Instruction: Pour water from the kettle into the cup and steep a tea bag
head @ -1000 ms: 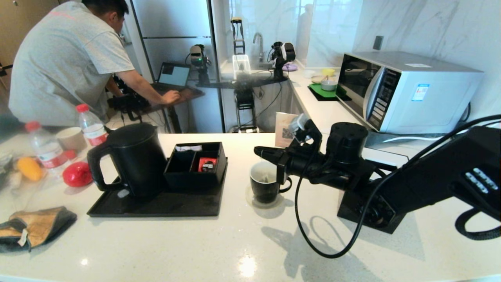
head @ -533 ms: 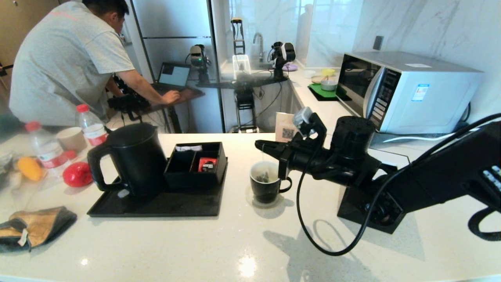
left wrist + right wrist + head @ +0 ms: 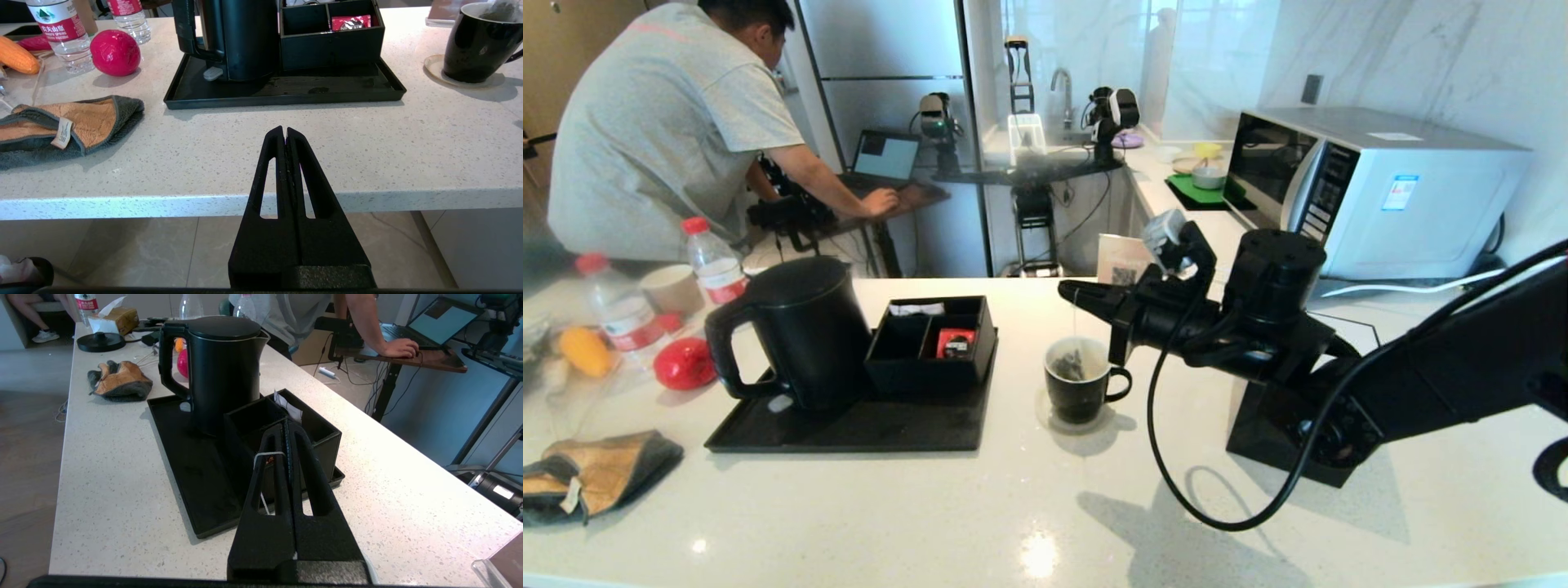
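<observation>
The black cup [image 3: 1080, 395] stands on a pale coaster to the right of the black tray [image 3: 849, 429]. The greyish tea bag [image 3: 1071, 366] hangs inside it, against the white inside. A thin white string [image 3: 1076, 314] runs up from it to my right gripper [image 3: 1065, 287], which is shut on the string just above the cup. In the right wrist view the string [image 3: 267, 453] loops over one finger. The black kettle [image 3: 805, 331] stands upright on the tray, lid closed. My left gripper [image 3: 284, 131] is shut and empty, low at the counter's front edge. I cannot make out any water.
A black divided box [image 3: 931, 335] holding a red packet sits on the tray beside the kettle. Red-capped bottles [image 3: 712, 260], a paper cup [image 3: 671, 288], a red ball [image 3: 685, 363] and a folded cloth [image 3: 596, 474] lie left. A microwave [image 3: 1372, 188] stands far right; a person [image 3: 662, 122] works behind.
My right gripper has risen above the cup, drawing the string up, and the tea bag now sits higher in the cup. The left gripper and kettle have not moved.
</observation>
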Robot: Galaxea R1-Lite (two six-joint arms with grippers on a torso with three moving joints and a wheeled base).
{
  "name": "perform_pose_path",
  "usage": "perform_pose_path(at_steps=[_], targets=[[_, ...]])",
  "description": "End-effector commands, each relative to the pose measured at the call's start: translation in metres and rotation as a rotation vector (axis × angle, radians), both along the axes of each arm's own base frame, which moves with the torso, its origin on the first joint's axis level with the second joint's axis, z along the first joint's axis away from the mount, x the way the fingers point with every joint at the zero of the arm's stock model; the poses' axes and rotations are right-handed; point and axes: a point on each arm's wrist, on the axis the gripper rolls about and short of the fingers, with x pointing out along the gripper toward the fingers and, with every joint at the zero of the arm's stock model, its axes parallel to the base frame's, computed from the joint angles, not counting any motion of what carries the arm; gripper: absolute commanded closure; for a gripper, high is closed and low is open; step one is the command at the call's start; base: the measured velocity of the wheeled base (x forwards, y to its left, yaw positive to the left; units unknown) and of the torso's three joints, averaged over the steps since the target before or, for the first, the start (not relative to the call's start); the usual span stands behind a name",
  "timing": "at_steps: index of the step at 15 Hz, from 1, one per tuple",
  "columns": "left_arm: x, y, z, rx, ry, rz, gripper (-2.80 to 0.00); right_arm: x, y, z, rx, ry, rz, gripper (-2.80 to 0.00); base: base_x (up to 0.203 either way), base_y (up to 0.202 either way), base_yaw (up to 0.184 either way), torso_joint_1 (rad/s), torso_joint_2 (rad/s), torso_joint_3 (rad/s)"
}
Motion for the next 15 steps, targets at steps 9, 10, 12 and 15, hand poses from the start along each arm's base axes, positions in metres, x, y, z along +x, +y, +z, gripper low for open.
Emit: perform_pose_path(at_steps=[9, 10, 12, 15], targets=[[0.0, 0.0, 0.0, -0.001, -0.001, 0.0, 0.0, -0.014, -0.008, 0.013, 0.013, -0.025, 0.004, 0.0, 0.0, 0.0, 0.0, 0.0, 0.0, 0.0], [0.0, 0.0, 0.0, -0.001, -0.001, 0.0, 0.0, -0.016, -0.009, 0.014, 0.013, -0.024, 0.004, 0.0, 0.0, 0.0, 0.0, 0.0, 0.0, 0.0], [0.0, 0.0, 0.0, -0.001, -0.001, 0.0, 0.0, -0.017, -0.011, 0.016, 0.015, -0.028, 0.003, 0.0, 0.0, 0.0, 0.0, 0.0, 0.0, 0.0], [0.0, 0.0, 0.0, 0.0, -0.001, 0.0, 0.0, -0.02, -0.012, 0.019, 0.019, -0.034, 0.003, 0.0, 0.0, 0.0, 0.0, 0.0, 0.0, 0.0]])
